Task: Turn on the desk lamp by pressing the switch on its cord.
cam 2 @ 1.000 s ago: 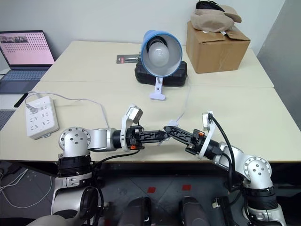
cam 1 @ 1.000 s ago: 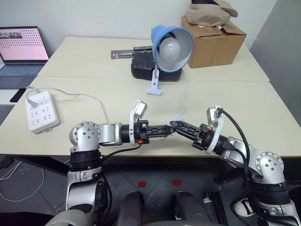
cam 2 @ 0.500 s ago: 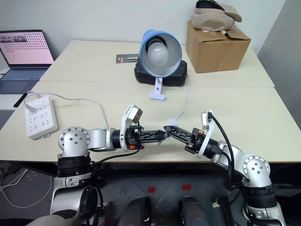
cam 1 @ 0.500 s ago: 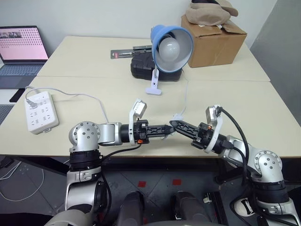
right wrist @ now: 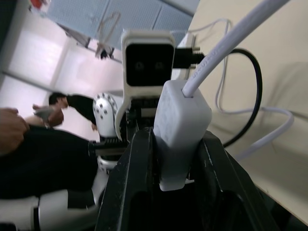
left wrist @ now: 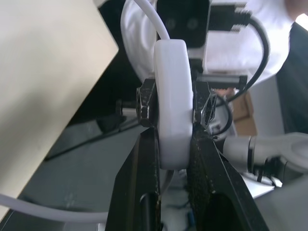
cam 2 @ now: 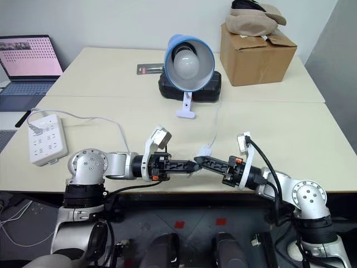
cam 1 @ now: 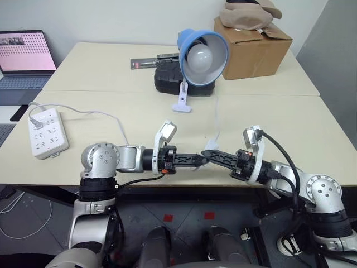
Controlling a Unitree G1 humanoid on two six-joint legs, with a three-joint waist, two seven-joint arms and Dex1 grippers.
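At the near edge of the table (cam 1: 312, 128), the left gripper (cam 1: 202, 159) and the right gripper (cam 1: 207, 154) meet tip to tip, both lying level and pointing at each other. Between them sits the switch (left wrist: 172, 96), a small white oblong block. In the left wrist view the left fingers (left wrist: 144, 144) are closed against its two sides, and in the right wrist view the right fingers (right wrist: 134, 159) are likewise clamped on it, so both grippers have hold of the same switch. From the head views the switch (cam 2: 202, 152) is mostly hidden by the black fingertips, so how far it sits above the table surface is hard to judge.

The cord (cam 1: 217, 111) runs up from the switch across the table toward the desk lamp (cam 1: 203, 56), which stands near the middle of the table, well apart from the grippers. Its blue shade faces the robot, the round white bulb showing inside; the bulb appears unlit. A black case (cam 1: 167, 81) lies just behind the lamp's white base. A cardboard box (cam 1: 254, 47) with a bundle of cloth on top sits at the far right corner. On the left, a white power strip (cam 1: 47, 133) lies near the table's edge with a cable plugged in, and a laptop (cam 1: 25, 61) stands open beyond it.
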